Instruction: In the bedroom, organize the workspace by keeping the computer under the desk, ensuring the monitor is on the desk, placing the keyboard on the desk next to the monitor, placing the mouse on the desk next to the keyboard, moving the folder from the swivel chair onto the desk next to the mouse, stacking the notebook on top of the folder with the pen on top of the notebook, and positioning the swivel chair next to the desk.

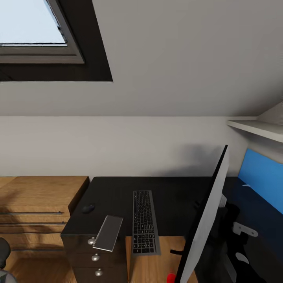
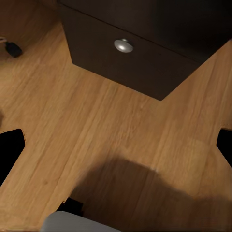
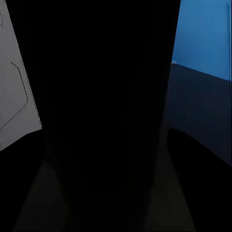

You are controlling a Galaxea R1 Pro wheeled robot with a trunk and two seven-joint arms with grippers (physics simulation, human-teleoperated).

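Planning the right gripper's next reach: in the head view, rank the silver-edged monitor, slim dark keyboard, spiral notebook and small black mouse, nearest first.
1. Monitor, beside the right gripper.
2. Keyboard, mid desk.
3. Notebook, overhanging the front edge.
4. Mouse, far left.

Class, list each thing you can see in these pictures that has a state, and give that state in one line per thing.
monitor: tilted, seen edge-on, not standing squarely on the desk.
keyboard: flat on the desk, front end overhanging the edge.
mouse: resting on the desk, apart from the keyboard.
notebook: closed, lying over the desk's front edge.
drawers: shut.
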